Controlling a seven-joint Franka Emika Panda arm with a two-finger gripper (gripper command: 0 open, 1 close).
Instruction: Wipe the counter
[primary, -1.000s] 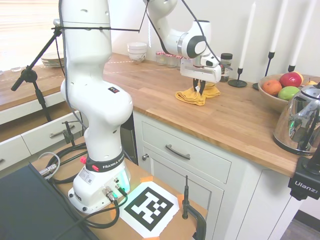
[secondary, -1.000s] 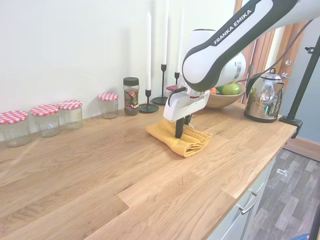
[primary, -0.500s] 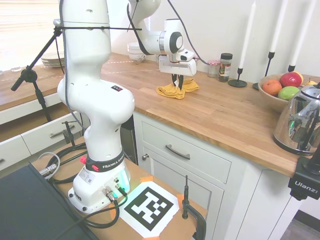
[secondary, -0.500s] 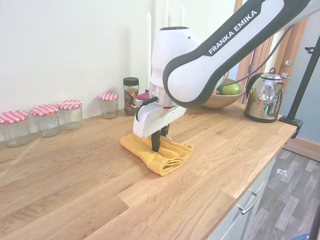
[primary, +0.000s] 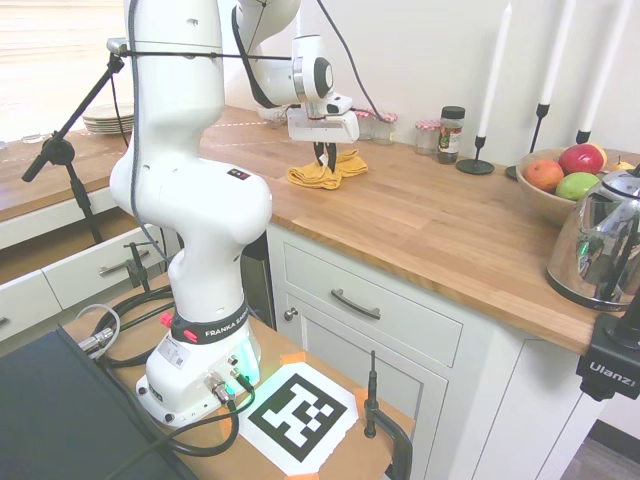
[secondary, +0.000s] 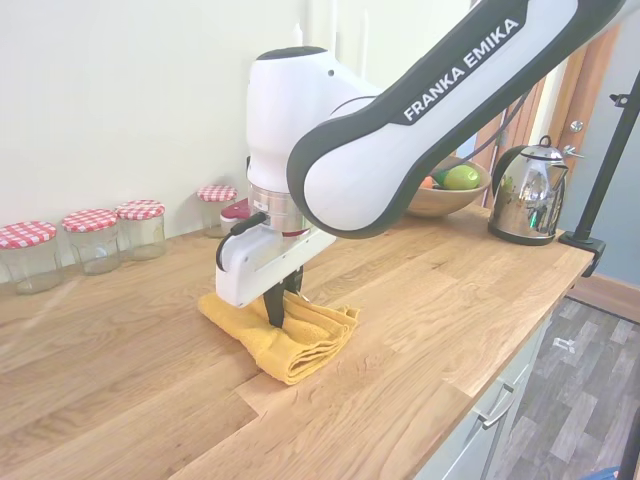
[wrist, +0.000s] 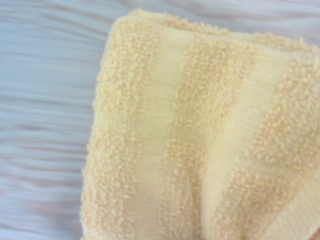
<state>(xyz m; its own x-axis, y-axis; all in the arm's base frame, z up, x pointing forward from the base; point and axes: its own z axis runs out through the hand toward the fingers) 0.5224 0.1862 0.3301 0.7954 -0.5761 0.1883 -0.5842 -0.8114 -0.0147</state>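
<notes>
A folded yellow cloth (primary: 327, 170) (secondary: 290, 337) lies flat on the long brown wooden counter (primary: 440, 225) (secondary: 120, 350). My gripper (primary: 325, 160) (secondary: 277, 312) points straight down onto the cloth's middle, its dark fingers close together and pinching the fabric against the wood. The wrist view is filled by the cloth's (wrist: 200, 145) ribbed terry weave, with blurred counter (wrist: 45, 100) beside it.
Several red-checked-lid jars (secondary: 95, 238) and a spice jar (primary: 451, 133) line the wall. Candlesticks (primary: 478, 150), a fruit bowl (primary: 565, 180) and a steel kettle (primary: 600, 240) (secondary: 526, 205) stand toward the counter's far end. White bowls (primary: 274, 103) sit behind the arm.
The gripper has dragged the cloth steadily along the counter, away from the kettle and fruit bowl and toward the jars, staying pressed on it throughout.
</notes>
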